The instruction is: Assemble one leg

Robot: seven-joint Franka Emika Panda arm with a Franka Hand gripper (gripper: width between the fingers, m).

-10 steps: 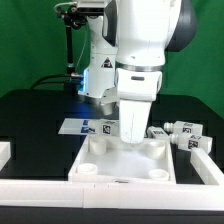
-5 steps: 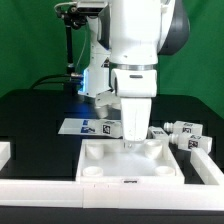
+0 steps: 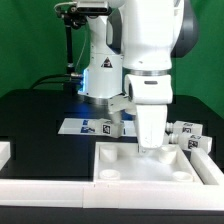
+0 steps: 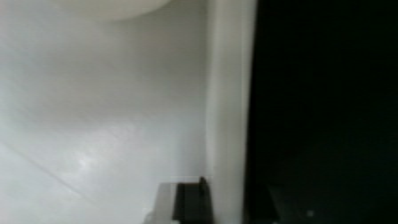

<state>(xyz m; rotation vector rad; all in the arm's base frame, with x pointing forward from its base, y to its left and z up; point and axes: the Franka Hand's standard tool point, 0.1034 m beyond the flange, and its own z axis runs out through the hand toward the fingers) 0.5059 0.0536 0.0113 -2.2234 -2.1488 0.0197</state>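
Note:
The large white square tray [image 3: 125,160] with a raised rim lies at the front of the black table. My gripper [image 3: 150,143] reaches down onto its far rim and is shut on that rim. In the wrist view the tray's white floor [image 4: 107,120] and its rim [image 4: 228,100] fill the left half of the picture, with my gripper [image 4: 228,195] astride the rim and one dark finger [image 4: 189,200] inside the tray. Small white legs with tag stickers [image 3: 186,133] lie at the exterior view's right, just beyond the tray. Another leg [image 3: 112,127] lies by the marker board.
The marker board [image 3: 75,126] lies flat behind the tray. A white wall [image 3: 60,191] runs along the front edge, with a white block [image 3: 5,152] at the exterior view's left. The arm's base [image 3: 100,70] and a black stand [image 3: 68,40] are at the back.
My gripper has moved toward the exterior view's right, and the tray has slid the same way with it, closer to the legs on that side.

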